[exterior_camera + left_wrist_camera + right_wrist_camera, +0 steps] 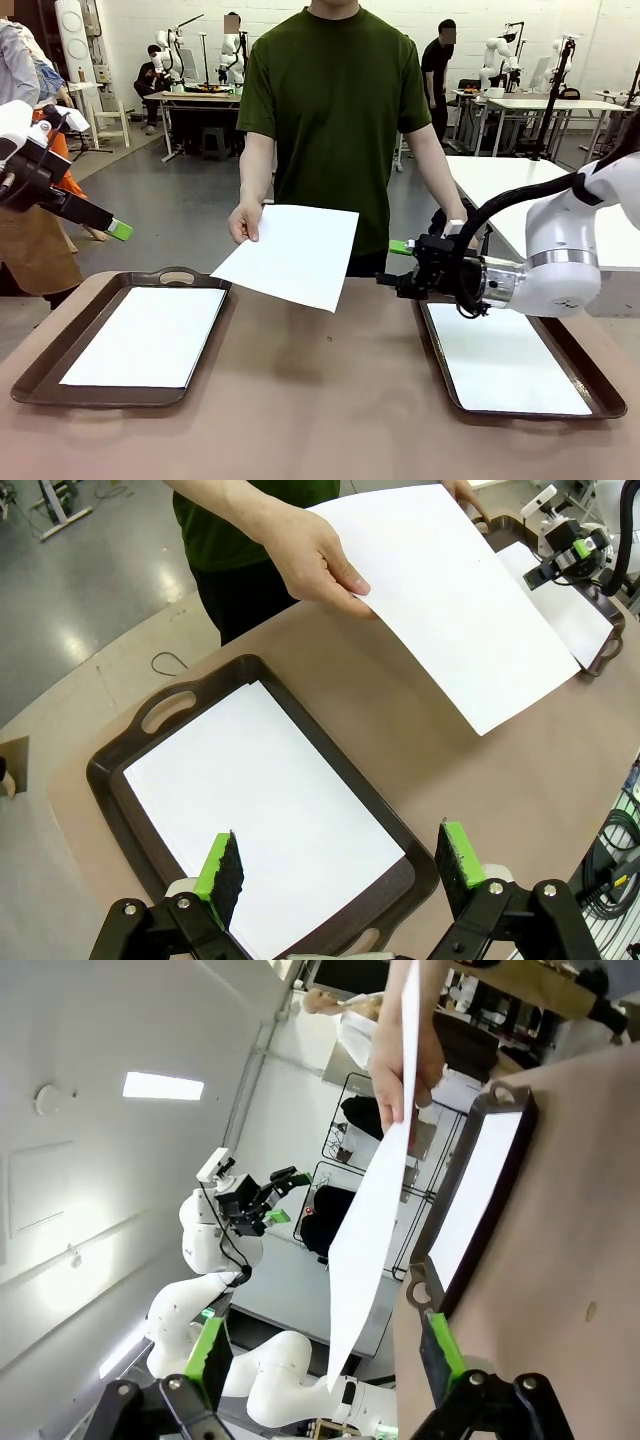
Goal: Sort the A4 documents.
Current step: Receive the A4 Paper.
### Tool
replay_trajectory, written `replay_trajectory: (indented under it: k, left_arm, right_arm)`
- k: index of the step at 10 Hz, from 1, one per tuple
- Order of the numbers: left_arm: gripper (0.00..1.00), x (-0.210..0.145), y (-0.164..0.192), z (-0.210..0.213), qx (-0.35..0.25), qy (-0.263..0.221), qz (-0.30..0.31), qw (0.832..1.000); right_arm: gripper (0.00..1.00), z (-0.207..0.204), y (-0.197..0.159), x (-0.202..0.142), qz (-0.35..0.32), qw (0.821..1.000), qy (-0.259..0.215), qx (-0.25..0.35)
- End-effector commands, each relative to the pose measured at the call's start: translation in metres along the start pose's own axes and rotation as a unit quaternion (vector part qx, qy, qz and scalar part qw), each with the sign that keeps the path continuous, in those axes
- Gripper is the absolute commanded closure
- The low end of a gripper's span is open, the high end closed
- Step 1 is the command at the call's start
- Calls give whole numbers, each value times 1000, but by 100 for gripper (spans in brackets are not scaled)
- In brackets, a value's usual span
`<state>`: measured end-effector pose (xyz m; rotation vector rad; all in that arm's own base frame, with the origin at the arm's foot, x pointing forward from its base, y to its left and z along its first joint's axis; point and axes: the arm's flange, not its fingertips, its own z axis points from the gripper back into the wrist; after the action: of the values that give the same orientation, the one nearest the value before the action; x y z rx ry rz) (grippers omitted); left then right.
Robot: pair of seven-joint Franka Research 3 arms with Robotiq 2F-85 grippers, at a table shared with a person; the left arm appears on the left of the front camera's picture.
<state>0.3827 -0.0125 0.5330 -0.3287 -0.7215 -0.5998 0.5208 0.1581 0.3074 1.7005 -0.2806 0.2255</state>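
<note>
- Holding one A4 sheet point(292, 255) above the table's middle, the person's hand point(244, 222) pinches its left edge near the far-left corner.
- Left gripper point(340, 865), jaws spread and empty, hovers over the left tray point(60, 352), where a second sheet point(145, 335) lies flat.
- Right gripper point(392, 264), jaws apart and empty, faces the held sheet above the right tray point(600, 385), which carries a third sheet point(505, 365).

White paper sheet point(293, 255), dark brown trays point(45, 372), tan table point(320, 430), dark green shirt point(335, 100), black grippers point(392, 264) with green pads.
</note>
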Motion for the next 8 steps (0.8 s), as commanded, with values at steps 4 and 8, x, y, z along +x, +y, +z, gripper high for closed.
replay_trajectory:
  k: [4, 8]
  left_arm:
    - [0, -2, 0, -1, -1, -1, -9, 1000]
    - [0, -2, 0, -1, -1, -1, -9, 1000]
  right_arm:
    - [0, -50, -10, 13, -13, 1000, 24, 3]
    - [0, -75, -27, 28, -4, 1000, 23, 9]
